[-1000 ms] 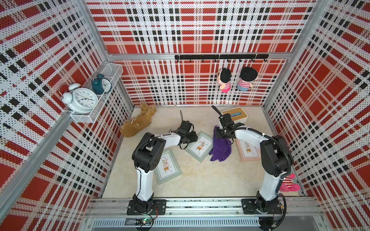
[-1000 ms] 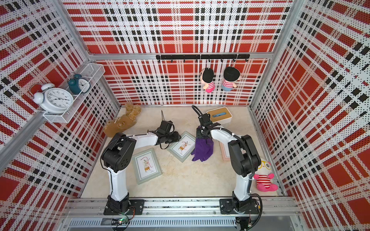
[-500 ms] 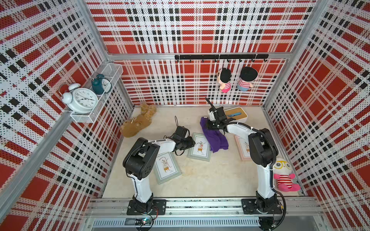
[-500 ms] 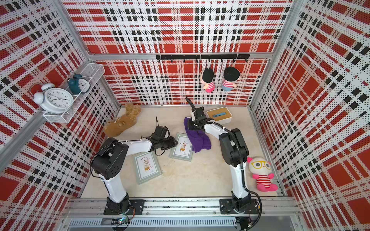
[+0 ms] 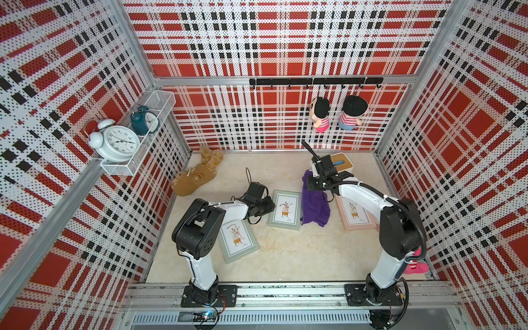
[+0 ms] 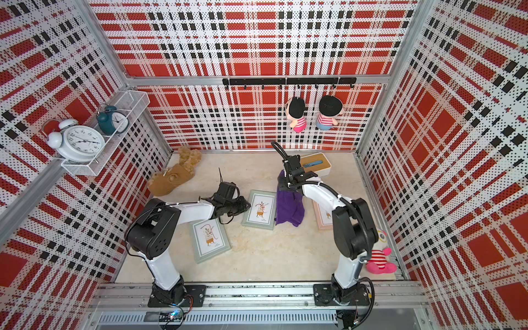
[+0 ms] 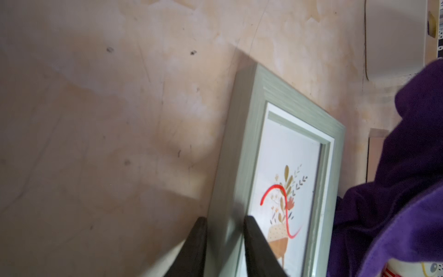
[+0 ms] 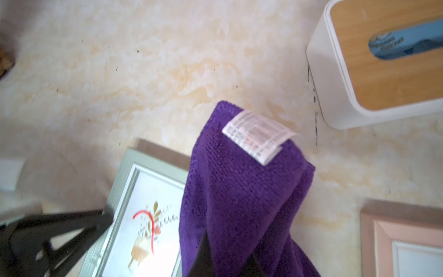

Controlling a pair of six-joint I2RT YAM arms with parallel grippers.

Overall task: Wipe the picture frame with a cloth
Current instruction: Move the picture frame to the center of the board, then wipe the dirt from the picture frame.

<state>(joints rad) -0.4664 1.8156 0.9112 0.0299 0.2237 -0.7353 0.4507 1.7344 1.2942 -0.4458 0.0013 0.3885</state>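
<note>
The picture frame [image 5: 285,210] [image 6: 260,210], green with a plant print and a red mark, lies mid-floor. My left gripper [image 5: 270,204] [image 7: 224,223] is closing on its left rail [image 7: 242,148], one finger on each side. The purple cloth [image 5: 314,205] [image 6: 288,205] hangs from my right gripper [image 5: 310,183] [image 8: 230,247], which is shut on it. It drapes down along the frame's right edge. Its white tag [image 8: 259,135] shows in the right wrist view, next to the frame [image 8: 124,172].
A second green frame [image 5: 238,240] lies by the left arm's base. A pink frame [image 5: 355,214] lies under the right arm. A tissue box [image 5: 341,164] sits back right and a brown plush [image 5: 197,178] back left. A striped doll [image 6: 380,257] is at the right edge.
The left jaws have narrowed onto the frame's rail, and the frame has turned squarer. The right gripper swung the cloth toward the back left, then back to the frame's right edge.
</note>
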